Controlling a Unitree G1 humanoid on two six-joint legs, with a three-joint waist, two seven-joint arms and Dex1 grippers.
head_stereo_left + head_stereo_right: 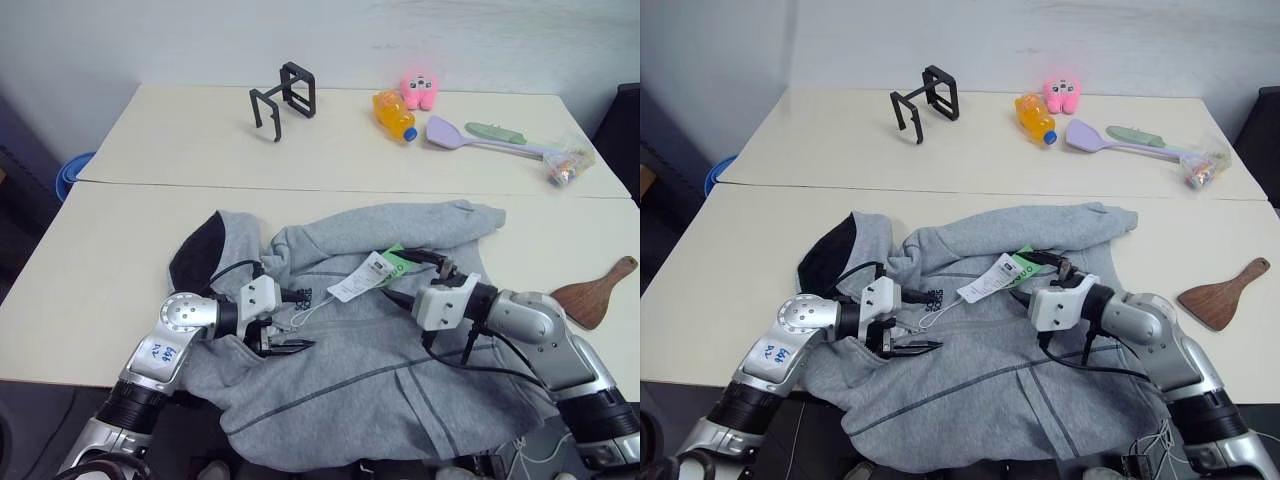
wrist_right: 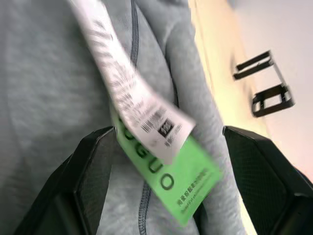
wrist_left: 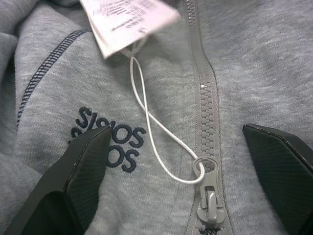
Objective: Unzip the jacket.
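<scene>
The light grey jacket (image 1: 380,370) lies spread on the near table, its dark-lined hood (image 1: 200,250) at the left. A white-and-green hang tag (image 1: 365,275) rests on its chest, tied by a white string to the zipper pull (image 3: 209,196). My left gripper (image 1: 300,322) hovers open over the chest, its fingers either side of the zipper pull and beside the dark logo (image 3: 107,142). My right gripper (image 1: 405,277) is open with the hang tag (image 2: 156,127) hanging between its spread fingers, pinched by neither.
On the far table stand a black frame stand (image 1: 285,100), an orange bottle (image 1: 394,115), a pink plush toy (image 1: 419,90), a purple spatula (image 1: 450,135), a green utensil (image 1: 495,132) and a small bag (image 1: 568,165). A wooden spatula (image 1: 595,295) lies right of the jacket.
</scene>
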